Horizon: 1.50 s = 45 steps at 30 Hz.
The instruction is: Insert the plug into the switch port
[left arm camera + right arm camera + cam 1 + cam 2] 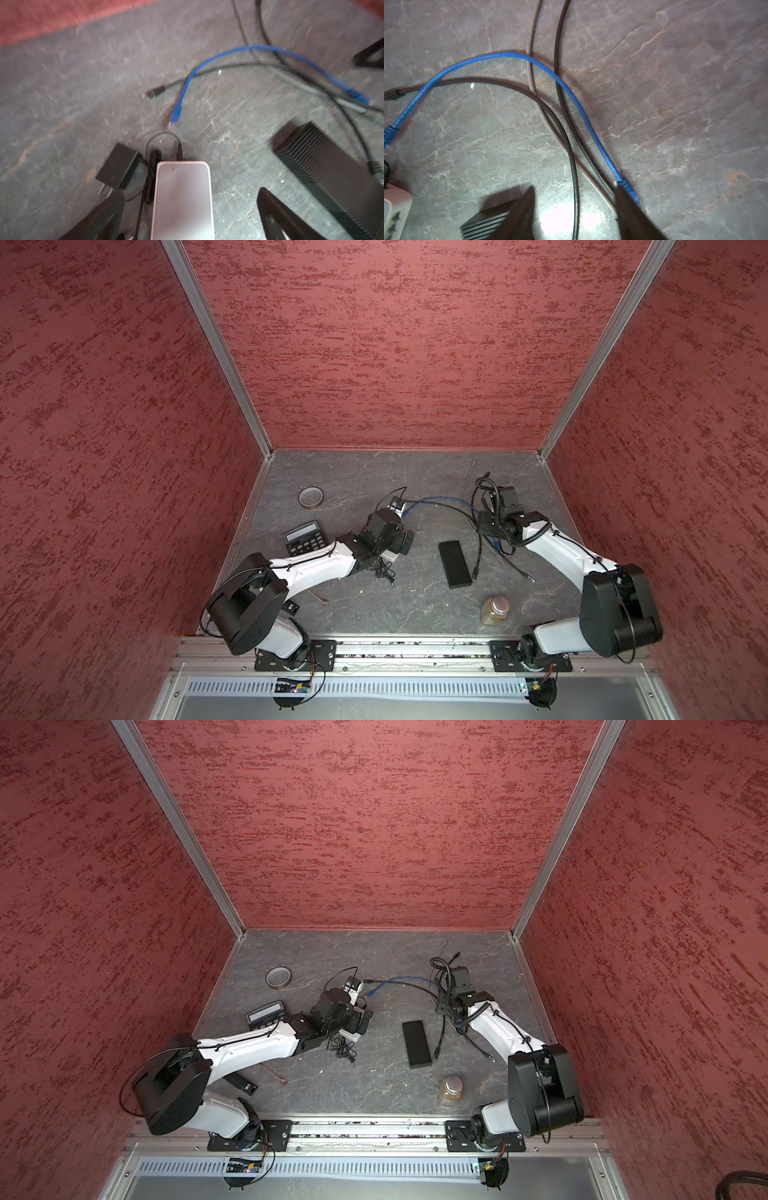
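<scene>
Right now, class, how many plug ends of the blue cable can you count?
2. The first plug lies near the white switch; the second plug lies beside a fingertip of the right gripper. Neither seems hidden.

On the grey surface (374,1094) the left claw (362,1022) sits over the white switch (351,1036). The blue cable (399,981) arches from just beside the switch across to the right claw (441,1006). A black box (417,1044) lies between the arms, with a jar (451,1089) near it, and a tape roll (278,977) and calculator (266,1013) lie off to the left.
</scene>
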Tool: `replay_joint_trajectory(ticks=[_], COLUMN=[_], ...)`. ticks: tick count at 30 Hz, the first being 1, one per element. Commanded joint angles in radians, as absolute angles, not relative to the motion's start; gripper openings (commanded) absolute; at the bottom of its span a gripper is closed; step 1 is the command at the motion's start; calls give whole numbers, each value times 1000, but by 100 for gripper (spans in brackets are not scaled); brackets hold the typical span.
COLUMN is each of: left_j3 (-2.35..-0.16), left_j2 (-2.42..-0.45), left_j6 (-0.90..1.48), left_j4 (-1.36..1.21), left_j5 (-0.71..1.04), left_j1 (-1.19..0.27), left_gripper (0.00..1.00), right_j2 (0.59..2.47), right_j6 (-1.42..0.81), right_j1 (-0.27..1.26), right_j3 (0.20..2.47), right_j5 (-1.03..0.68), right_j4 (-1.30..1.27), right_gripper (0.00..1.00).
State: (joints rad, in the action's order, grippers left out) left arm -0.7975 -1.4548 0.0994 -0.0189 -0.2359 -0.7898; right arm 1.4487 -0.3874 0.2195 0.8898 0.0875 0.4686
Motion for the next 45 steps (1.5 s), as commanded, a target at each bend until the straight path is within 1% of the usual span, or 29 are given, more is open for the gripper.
replay_joint_trajectory(ticks=[1, 3, 9, 13, 19, 21, 24, 26, 30, 32, 39, 45], left_j3=[-757, -743, -685, -632, -609, -606, -596, -594, -591, -592, -588, -595], left_j2=[-1394, -1360, -1293, -1253, -1222, -1219, -1215, -1215, -1216, -1215, -1221, -1247], left_j6=[74, 112, 192, 180, 189, 190, 193, 193, 187, 187, 144, 84], left_j4=[-115, -120, -191, -271, -275, -277, -285, -287, -287, -289, -305, -323], left_j5=[-282, -269, -197, -211, -209, -210, -209, -210, -200, -209, -238, -260], left_j1=[-817, -816, -808, -827, -831, -831, -834, -833, -838, -847, -881, -927], left_gripper=[100, 100, 100, 100, 100, 100, 100, 100, 100, 100, 100, 100], right_j2=[1495, 1514, 1560, 1587, 1616, 1626, 1640, 1648, 1651, 1648, 1616, 1556], right_j6=[-396, -392, -396, -397, -399, -399, -402, -403, -402, -406, -413, -405], right_j1=[214, 215, 213, 213, 213, 213, 213, 214, 213, 212, 212, 211], right_j3=[918, 916, 907, 899, 891, 891, 887, 889, 893, 897, 944, 1009], right_j5=[49, 33, 28, 10, -12, -22, -27, -33, -49, -62, -95, -86], right_j4=[474, 467, 452, 438, 413, 407, 397, 392, 378, 369, 381, 444], right_gripper=[50, 47, 43, 38, 29, 25, 23, 19, 5, 0, 0, 0])
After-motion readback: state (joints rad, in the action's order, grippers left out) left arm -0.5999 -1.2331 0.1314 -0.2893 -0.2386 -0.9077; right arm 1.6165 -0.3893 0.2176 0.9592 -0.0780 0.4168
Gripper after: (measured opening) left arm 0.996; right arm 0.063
